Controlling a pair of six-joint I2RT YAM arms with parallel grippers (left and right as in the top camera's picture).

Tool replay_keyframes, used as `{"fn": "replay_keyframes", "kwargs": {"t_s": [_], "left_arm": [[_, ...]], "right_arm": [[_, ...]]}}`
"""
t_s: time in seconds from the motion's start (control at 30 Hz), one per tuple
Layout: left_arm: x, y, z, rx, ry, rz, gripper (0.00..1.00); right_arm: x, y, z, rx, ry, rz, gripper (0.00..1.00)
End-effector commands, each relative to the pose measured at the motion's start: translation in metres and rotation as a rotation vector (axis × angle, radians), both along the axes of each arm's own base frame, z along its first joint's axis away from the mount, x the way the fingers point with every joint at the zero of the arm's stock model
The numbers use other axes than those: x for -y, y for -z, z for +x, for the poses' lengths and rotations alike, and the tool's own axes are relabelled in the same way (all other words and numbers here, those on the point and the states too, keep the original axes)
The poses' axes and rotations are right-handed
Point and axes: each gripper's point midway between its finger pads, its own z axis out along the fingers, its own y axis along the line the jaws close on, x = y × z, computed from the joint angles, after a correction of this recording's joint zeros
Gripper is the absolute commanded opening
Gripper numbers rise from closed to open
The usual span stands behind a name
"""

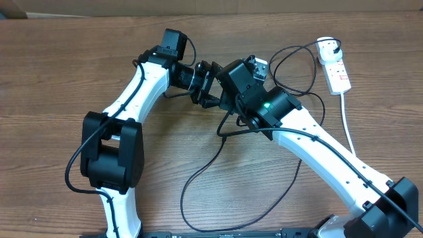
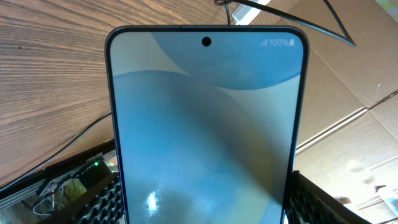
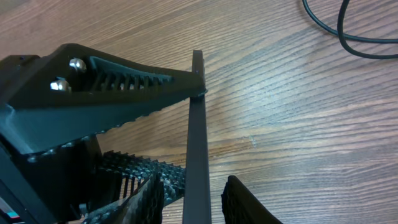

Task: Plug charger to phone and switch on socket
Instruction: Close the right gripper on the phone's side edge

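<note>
The phone (image 2: 205,130) is held above the table (image 3: 298,124) at the middle of the overhead view. The left gripper (image 1: 206,84) pinches it across its width, ridged fingers (image 2: 314,202) pressing its two long edges. In the left wrist view its long axis runs 12 to 6 with the lit screen facing the camera. The camera hole (image 2: 206,42) and battery mark (image 2: 281,42) sit at 12, pointing away from the wrist, and the opposite short end runs out of frame at 6, down between the fingers. That hidden end probably carries the charging port, so the coming move turns on whether it can be reached there. The right gripper (image 3: 194,186) is also at the phone. In its own view the phone shows edge-on as a thin dark bar from 12 to 6, and its jaws stand apart astride the near part of that bar. A sliver of table shows on the 3 o'clock side, so they clamp nothing. Which edge faces this camera cannot be told. The cable (image 3: 357,39) lies on the table at 1 o'clock in the right wrist view, and overhead it loops slack toward 6 o'clock of the phone. Its tip is not seen in any view. Its white plug (image 1: 328,45) sits on the socket (image 1: 338,73) at 2 o'clock, well apart from both grippers. Once its jaws are free, the left arm looks the likelier one to fetch the tip.
</note>
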Motion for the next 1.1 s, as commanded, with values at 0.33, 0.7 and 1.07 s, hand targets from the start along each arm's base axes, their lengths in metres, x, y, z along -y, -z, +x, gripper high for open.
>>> {"fn": "replay_keyframes", "kwargs": {"t_s": [0.33,0.7,1.07], "left_arm": [[0.0050,-0.0293,-0.0021,0.079,0.027,-0.045,0.67],[0.0050,-0.0294,-0.0022,0.079,0.027,-0.045,0.67],[0.0050,-0.0293,-0.0021,0.079,0.027,-0.045,0.69]], "right_arm": [[-0.0004,-0.0083,0.0056,0.033,0.013,0.002,0.24],[-0.0001,-0.0080,0.0052,0.031,0.014,0.001,0.18],[0.0005,-0.0066,0.0034,0.021,0.011,-0.003,0.07]]}}
